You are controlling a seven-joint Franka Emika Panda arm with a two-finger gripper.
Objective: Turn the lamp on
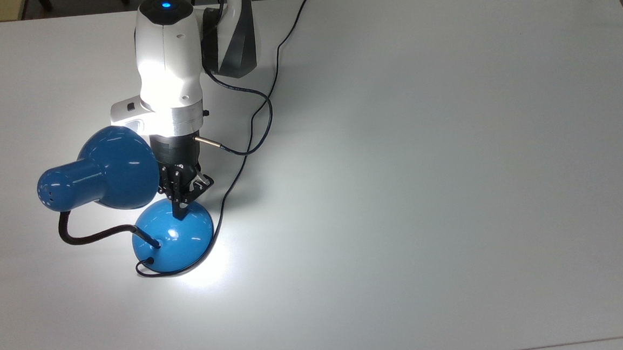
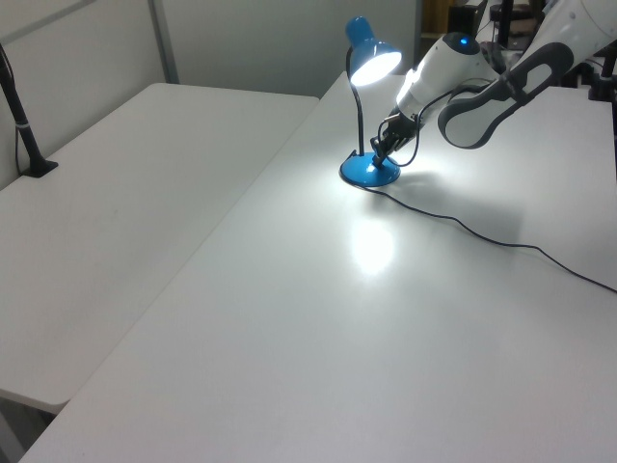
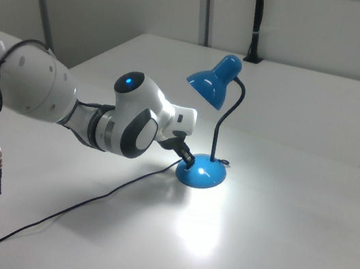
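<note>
The lamp (image 1: 129, 208) (image 2: 366, 116) (image 3: 210, 126) stands on a white desk (image 1: 426, 189) (image 2: 318, 338) (image 3: 269, 260), toward the top view's left half and about halfway between the far edge there and the near one. It is lit: a bright pool of light lies on the desk just beside its base (image 1: 174, 242) (image 2: 370, 171) (image 3: 201, 173), and the shade's mouth glows in the left view. The shade (image 1: 100, 174) (image 2: 371, 53) (image 3: 211, 81) leans out over the base on a black gooseneck (image 1: 93, 234) (image 3: 229, 122). A thin black cord (image 1: 264, 107) (image 2: 482, 236) (image 3: 69, 216) runs from the base across the desk to its far edge in the top view.

The arm (image 1: 169, 59) (image 2: 482, 82) (image 3: 67, 105) reaches down to the base, and the jaws (image 1: 179, 211) (image 2: 384, 157) (image 3: 186, 162) are drawn together to a narrow tip, holding nothing, with that tip touching the top of the domed base.

A second white desk (image 2: 106, 222) (image 3: 296, 99) adjoins this one; a black post (image 2: 19, 116) (image 3: 257, 23) rises from its edge. Pale walls and upright metal frames (image 2: 162, 39) (image 3: 205, 7) stand behind.
</note>
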